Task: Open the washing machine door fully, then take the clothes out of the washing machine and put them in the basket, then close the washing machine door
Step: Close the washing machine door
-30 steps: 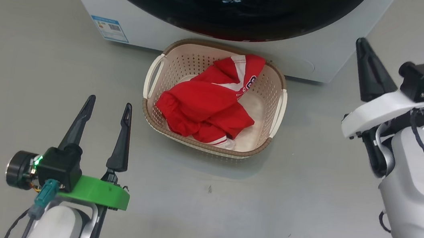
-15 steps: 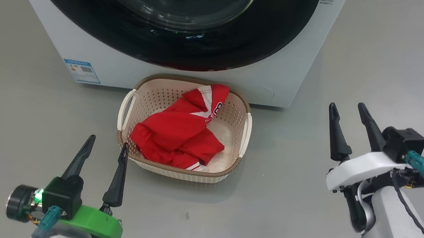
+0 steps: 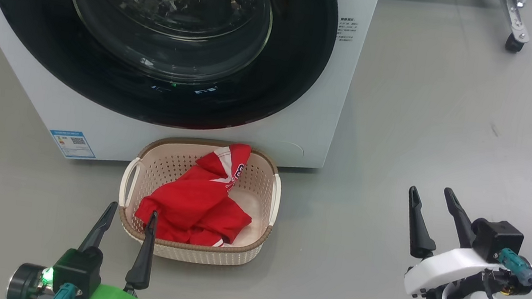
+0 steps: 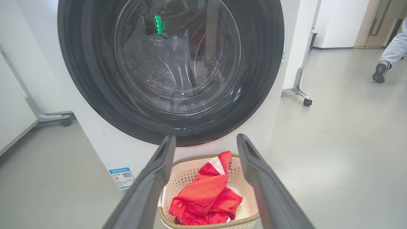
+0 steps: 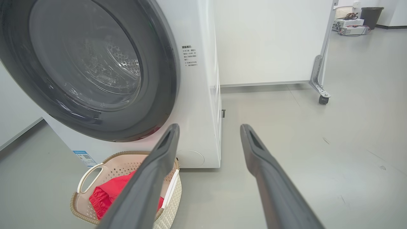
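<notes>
Plainly the washing machine door (image 3: pixel 286 70) sits shut, its black rim flush against the white front of the washing machine (image 3: pixel 322 126), and the steel drum shows through the glass bowl. On the grey floor (image 3: pixel 402 110) just before the machine stands the basket (image 3: pixel 253 257), close under the door's lower rim. The red clothes (image 3: pixel 190 206) lie bunched inside it, a white-striped edge turned up toward the machine. The left claw (image 3: pixel 133 209) hovers at the basket's near left corner, its two dark fingers apart and holding nothing. The right claw (image 3: pixel 430 190) hangs well apart to the right of the basket, above the floor, its fingers likewise spread and empty. A blue label (image 3: pixel 72 143) is stuck low on the machine's front, left of the basket. In the left wrist view a person's shoe (image 4: pixel 380 71) shows far off on the floor.
</notes>
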You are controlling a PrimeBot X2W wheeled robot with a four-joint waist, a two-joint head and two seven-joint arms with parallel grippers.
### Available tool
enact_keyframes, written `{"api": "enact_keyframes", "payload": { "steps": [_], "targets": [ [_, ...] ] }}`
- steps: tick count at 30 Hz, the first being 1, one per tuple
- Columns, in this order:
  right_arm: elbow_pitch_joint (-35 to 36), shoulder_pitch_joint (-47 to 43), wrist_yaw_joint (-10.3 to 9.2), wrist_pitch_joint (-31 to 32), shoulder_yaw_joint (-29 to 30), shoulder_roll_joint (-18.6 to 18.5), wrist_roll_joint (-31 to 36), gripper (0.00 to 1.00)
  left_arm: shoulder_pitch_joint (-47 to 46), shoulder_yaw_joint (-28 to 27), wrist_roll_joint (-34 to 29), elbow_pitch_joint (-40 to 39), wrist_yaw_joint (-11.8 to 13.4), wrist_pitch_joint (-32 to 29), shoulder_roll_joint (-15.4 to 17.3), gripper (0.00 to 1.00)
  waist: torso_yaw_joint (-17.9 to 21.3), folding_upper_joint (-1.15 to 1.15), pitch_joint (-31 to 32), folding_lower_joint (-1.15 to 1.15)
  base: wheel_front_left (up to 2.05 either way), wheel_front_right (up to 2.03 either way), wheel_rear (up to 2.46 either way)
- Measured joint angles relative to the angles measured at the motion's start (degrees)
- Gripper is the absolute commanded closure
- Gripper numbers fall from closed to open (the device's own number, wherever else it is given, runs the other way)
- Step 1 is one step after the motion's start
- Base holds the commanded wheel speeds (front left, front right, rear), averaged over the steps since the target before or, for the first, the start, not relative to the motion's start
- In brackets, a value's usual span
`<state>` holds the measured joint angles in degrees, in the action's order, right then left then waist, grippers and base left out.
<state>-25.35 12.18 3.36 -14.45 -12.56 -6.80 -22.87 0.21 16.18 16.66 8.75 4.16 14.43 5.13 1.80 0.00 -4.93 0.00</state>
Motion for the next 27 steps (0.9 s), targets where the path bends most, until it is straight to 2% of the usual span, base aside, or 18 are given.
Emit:
{"api": "enact_keyframes", "payload": {
  "steps": [11,27],
  "targets": [
    [5.21,-6.37,-0.55,0.0,-0.59,0.98,0.85,0.0,1.87,0.01,0.48,-0.13,0.0,-0.25,0.01,0.0,2.67,0.0,3.27,0.0,0.0,0.0,0.0],
    [10.48,-12.43,-2.08,0.0,-0.49,0.93,1.34,0.0,3.17,0.37,1.43,-0.88,0.05,-1.26,0.01,0.0,3.78,0.0,4.47,0.0,0.0,0.0,0.0]
  ]
}}
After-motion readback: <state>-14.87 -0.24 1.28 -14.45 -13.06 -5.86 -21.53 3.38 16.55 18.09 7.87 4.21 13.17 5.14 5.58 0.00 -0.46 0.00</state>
